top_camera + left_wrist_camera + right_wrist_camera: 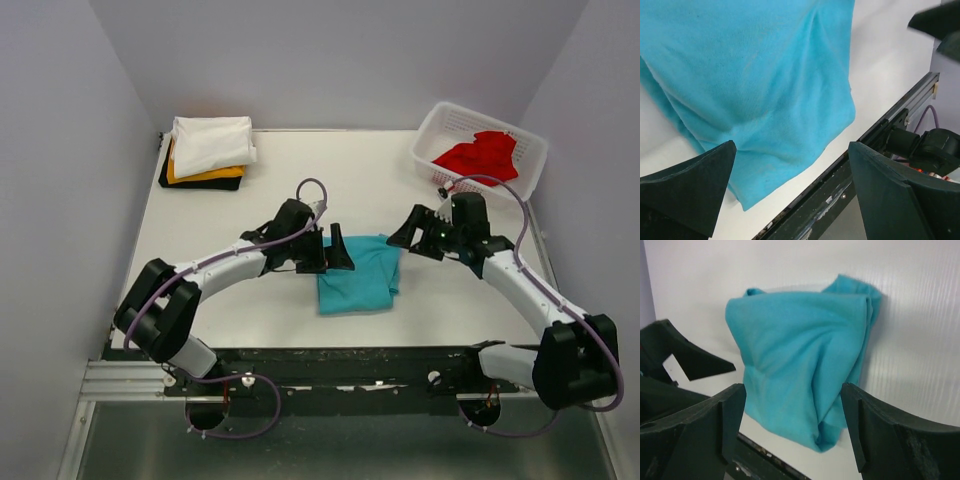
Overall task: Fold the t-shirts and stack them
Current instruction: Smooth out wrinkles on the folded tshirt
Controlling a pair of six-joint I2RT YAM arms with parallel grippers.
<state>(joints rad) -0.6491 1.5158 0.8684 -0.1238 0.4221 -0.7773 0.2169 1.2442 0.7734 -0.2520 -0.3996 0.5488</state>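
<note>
Start with the table: white, wide, and the action sits in its near middle. There lies the teal t-shirt, already folded down to a compact, almost square pad. Its near edge is close to the table's front rail, and its right side is bunched thicker than its left. With a shape that square, I can't call a clear long axis.

Away at the far-left corner waits the stack: white t-shirt on top, yellow-orange t-shirt under it, black t-shirt at the bottom. In the opposite far-right corner the red t-shirt lies crumpled in the basket.

Now the key relation. The teal pad sits between the two arms. The left tool is over its far-left corner, the right tool just off its far-right corner. Both point inward at the cloth from the left and right sides.

The left tool is spread wide and holds nothing; its wrist view shows the shirt lying wrinkled beyond the fingertips. The right tool's jaws also stand well apart, with the pad framed between them but beyond their tips, not gripped. Whether either tip touches fabric, I can't tell.

My read: the fold looks finished, and the pad has to travel far and left to reach the stack. The left arm is on that side, so it looks the better placed of the two.
</note>
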